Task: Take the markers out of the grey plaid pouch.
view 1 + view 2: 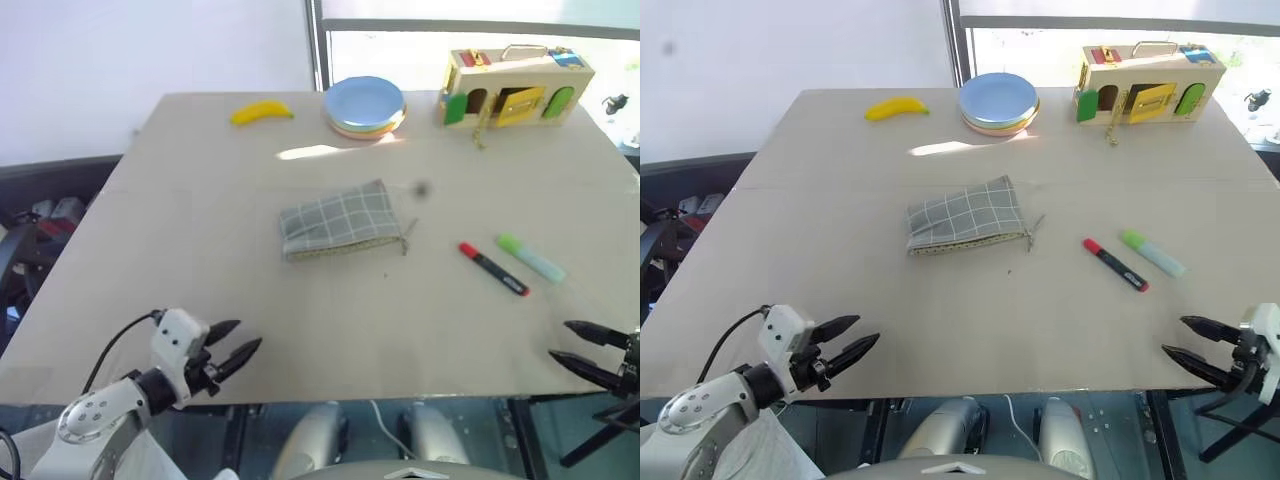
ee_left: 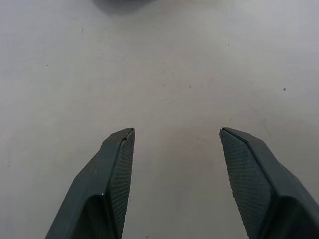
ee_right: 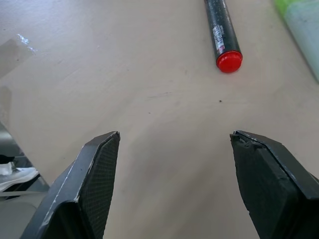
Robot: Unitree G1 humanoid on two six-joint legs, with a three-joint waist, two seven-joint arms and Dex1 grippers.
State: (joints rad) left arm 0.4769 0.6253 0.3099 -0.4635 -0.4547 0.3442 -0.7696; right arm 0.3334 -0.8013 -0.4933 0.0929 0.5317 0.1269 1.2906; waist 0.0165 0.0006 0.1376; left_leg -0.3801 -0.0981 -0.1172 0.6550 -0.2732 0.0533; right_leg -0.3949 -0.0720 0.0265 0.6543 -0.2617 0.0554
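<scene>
Table takes up most of the head view, pale beige and flat.

Pouch lies flat at frame centre, grey-green with a pale grid. Its zipper edge faces the near side, and the pull trails off its right end onto the table.

Red marker lies right of centre, well apart from the pouch, on a diagonal from upper left to lower right. Green marker lies just beside it on the right, roughly parallel; I cannot tell whether the two touch. Both rest on the bare table, outside the pouch.

Left gripper sits at lower left, over the near table edge, fingers parted and holding nothing. In its wrist view the two fingers stand apart with bare tabletop between them.

Right gripper sits at the lower right edge, fingers spread wide and empty. Its wrist view shows the red marker's end ahead of the fingertips, not touching them, with the green marker at the upper right corner.

Along the far edge: banana at upper left, plates stacked at upper centre, wooden box with coloured doors at upper right.
</scene>
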